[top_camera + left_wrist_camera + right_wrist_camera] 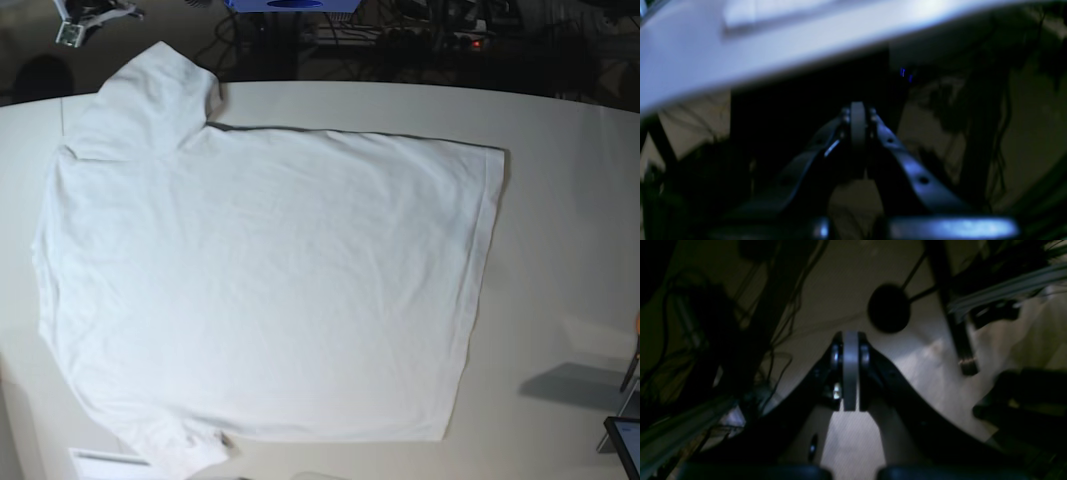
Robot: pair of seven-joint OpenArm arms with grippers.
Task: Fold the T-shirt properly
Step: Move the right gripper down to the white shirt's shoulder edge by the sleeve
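Now, in the left wrist view your left gripper is hanging off the table, jaws pressed together, holding nothing; the tabletop is lying in the upper left of the frame.

In the right wrist view the right gripper is closed and empty too, above the floor.

In the base view the T-shirt is lying flat, filling the centre and left of the frame, long axis left to right, hem at the right; you cannot tell which arm is nearer.

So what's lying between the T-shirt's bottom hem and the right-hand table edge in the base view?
In the base view, only bare tabletop lies right of the T-shirt hem, apart from a shadow near the lower corner, and a dark-screened device and an orange-handled tool at the right edge of the frame.
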